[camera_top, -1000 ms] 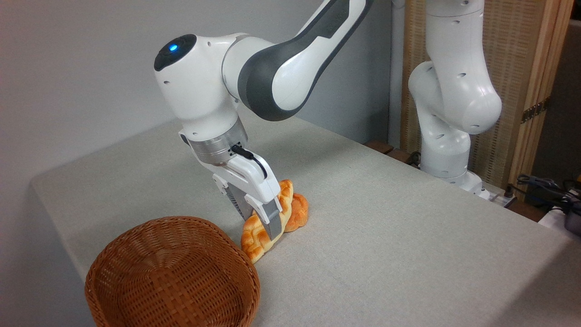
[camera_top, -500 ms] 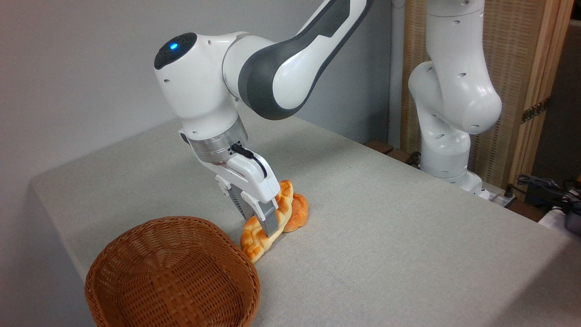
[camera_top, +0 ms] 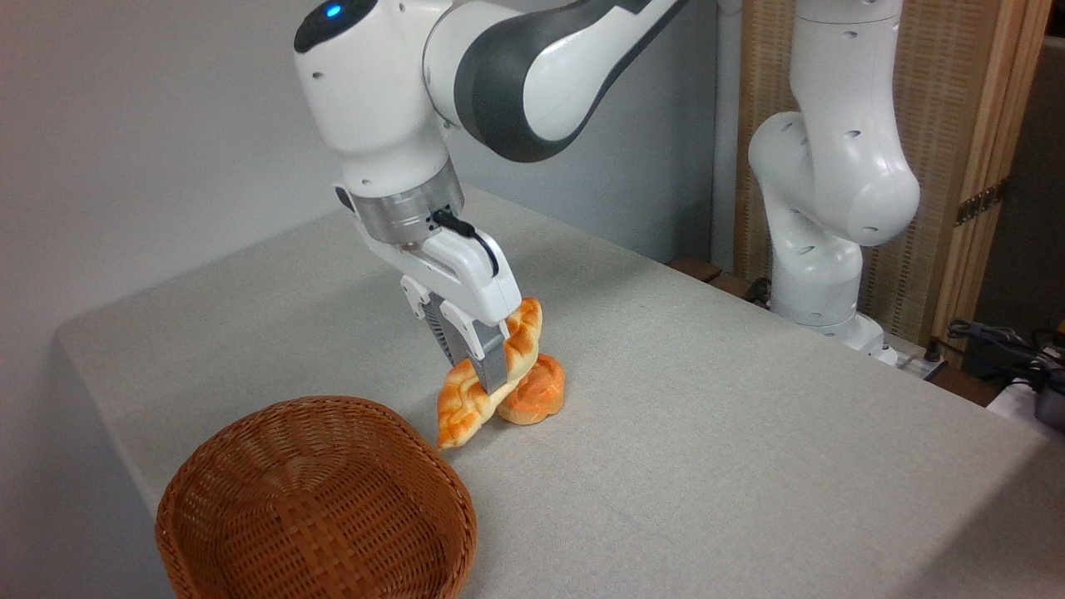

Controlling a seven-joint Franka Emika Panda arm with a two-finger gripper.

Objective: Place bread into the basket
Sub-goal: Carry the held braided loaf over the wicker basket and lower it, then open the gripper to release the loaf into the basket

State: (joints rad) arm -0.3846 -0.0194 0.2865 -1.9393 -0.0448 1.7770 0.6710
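Note:
The bread (camera_top: 466, 408), a long golden-yellow braided loaf with browned patches, hangs tilted just above the table, its lower end toward the basket. My gripper (camera_top: 482, 366) is shut on the loaf's middle, one grey finger (camera_top: 492, 368) in front and the other behind it. The reddish-brown wicker basket (camera_top: 312, 499) stands at the front left, below and left of the loaf, with nothing inside it that I can see.
A small round orange knotted bun (camera_top: 537, 393) lies on the grey table (camera_top: 707, 449) right behind the loaf. The arm's white base (camera_top: 819, 241) stands at the back right, with cables (camera_top: 998, 349) at the right edge.
The gripper has risen with the loaf, lifting it off the table; the loaf now hangs tilted. The bun stays where it was.

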